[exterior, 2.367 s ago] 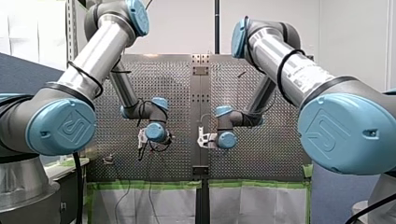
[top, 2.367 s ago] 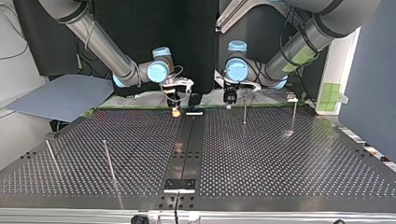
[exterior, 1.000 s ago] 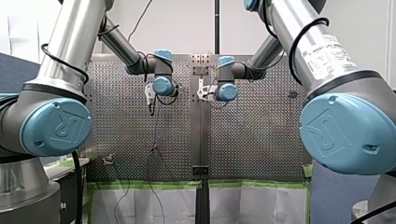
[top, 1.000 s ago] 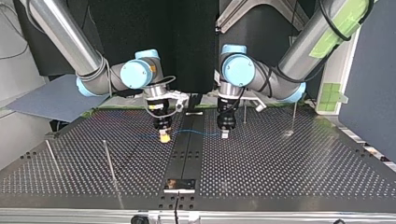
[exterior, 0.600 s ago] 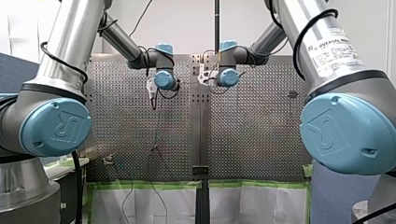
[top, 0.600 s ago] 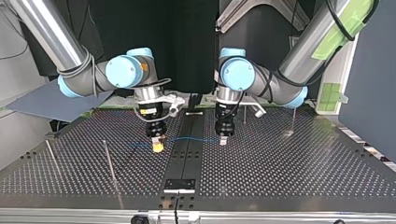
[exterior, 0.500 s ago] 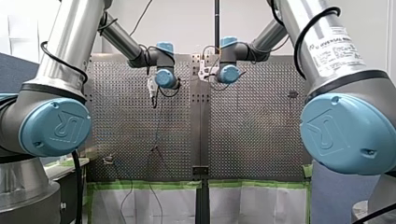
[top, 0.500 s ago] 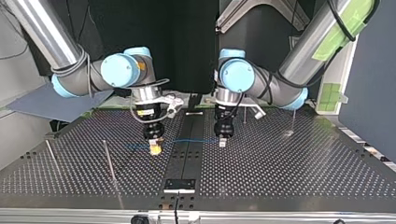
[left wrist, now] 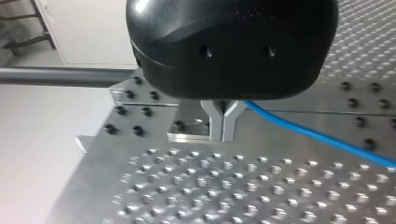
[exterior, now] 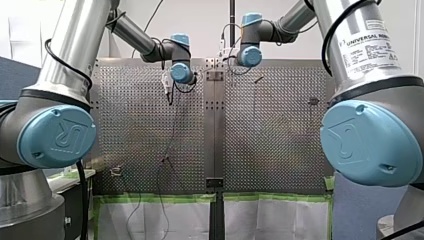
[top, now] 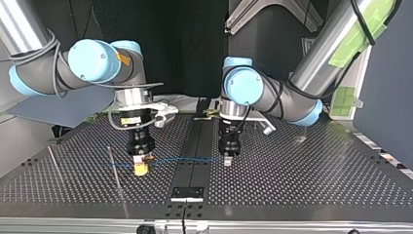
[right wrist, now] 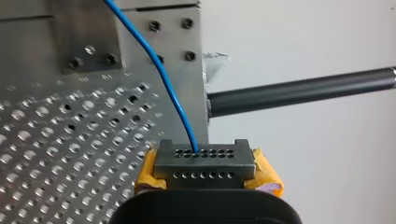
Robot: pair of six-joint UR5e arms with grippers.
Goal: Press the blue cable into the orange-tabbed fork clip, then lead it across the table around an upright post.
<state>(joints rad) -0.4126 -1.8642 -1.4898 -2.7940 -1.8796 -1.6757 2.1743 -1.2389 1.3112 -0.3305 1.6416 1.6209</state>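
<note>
The thin blue cable (top: 190, 159) runs level just above the perforated table (top: 302, 180), stretched between both grippers. My left gripper (top: 227, 161), at the top view's right, has its metal fingers shut on the cable (left wrist: 317, 135), which leaves sideways from the gripper (left wrist: 223, 122). My right gripper (top: 141, 168), with yellow pads, is shut on the same cable (right wrist: 161, 74), which enters the gripper (right wrist: 204, 161) from ahead. Past my right gripper the cable reaches a thin upright post (top: 113, 168); which side it passes I cannot tell. No orange-tabbed clip shows clearly.
A second thin post (top: 53, 163) stands further toward the top view's left. A dark rail (top: 195, 141) runs down the table's middle, ending at a small bracket (top: 187, 193). A small fixture (exterior: 116, 171) sits near the front view's lower left.
Both arms have carried the cable toward the top view's camera. My right gripper has also shifted toward that view's left, close to the post. Both stayed shut.
</note>
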